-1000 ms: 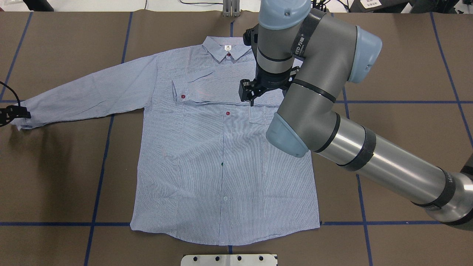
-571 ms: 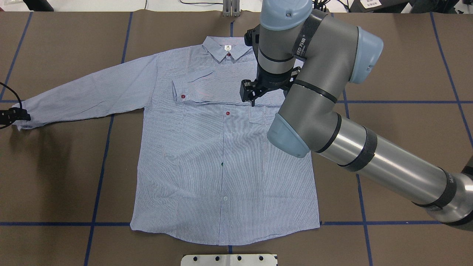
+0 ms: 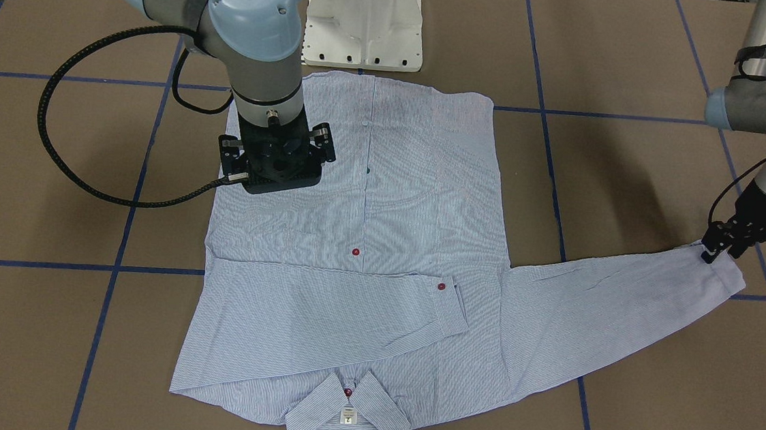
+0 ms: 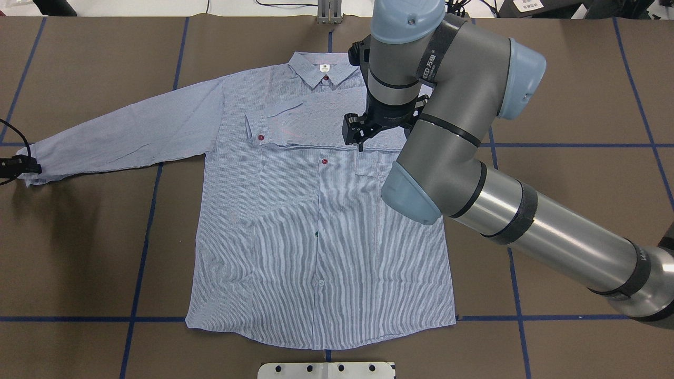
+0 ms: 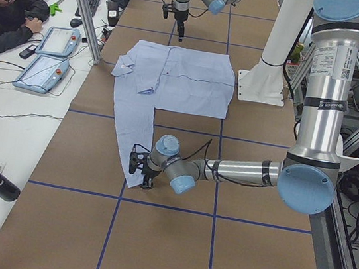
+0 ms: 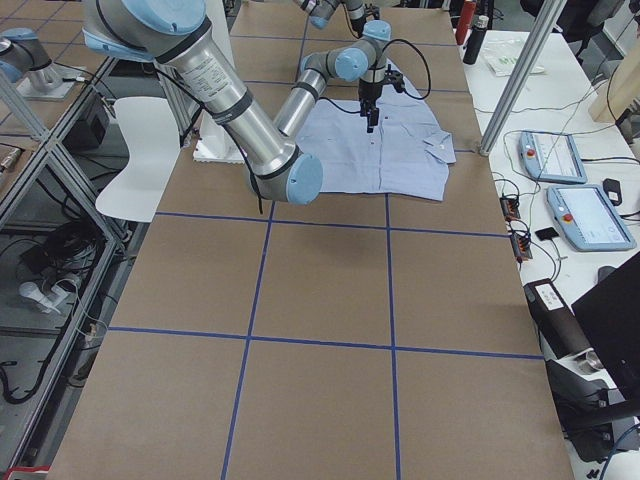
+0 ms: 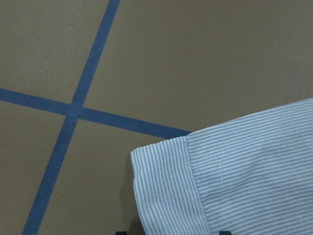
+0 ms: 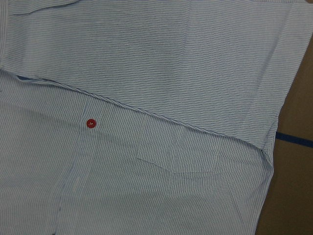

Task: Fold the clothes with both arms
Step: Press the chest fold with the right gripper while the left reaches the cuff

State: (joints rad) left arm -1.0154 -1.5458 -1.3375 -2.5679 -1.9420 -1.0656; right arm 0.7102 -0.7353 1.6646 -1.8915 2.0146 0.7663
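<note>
Shirt (image 4: 274, 237): light blue with fine white stripes, laid flat and front-up on the brown desk (image 4: 79, 252), which is marked with blue tape lines (image 4: 141, 263). Collar (image 4: 308, 67) points away from the robot, with a white label (image 4: 325, 67) showing inside it. Hem (image 4: 316, 342) lies nearest the white pedestal base (image 3: 363, 29).

Placket is closed. It carries a red button at the collar (image 4: 326, 78), a second red button on the chest (image 4: 324, 161), a dark one lower down (image 4: 316, 232) and a pale one near the hem (image 4: 320, 282). Chest pocket (image 4: 371, 167) is partly hidden by the right arm.

Sleeve on the robot's right (image 4: 305, 123) is folded level across the chest, its cuff (image 4: 256, 129) bearing a red button (image 4: 260, 138). Opposite sleeve (image 4: 137, 131) runs out straight to the robot's left, lightly creased.

Left claw (image 3: 718, 254) sits at the end of that outstretched sleeve, its fingers still closing at the edge of the cuff. Right claw (image 4: 358, 138) hangs above the chest by the folded sleeve, apart from the cloth; its fingers are spread fully open.
</note>
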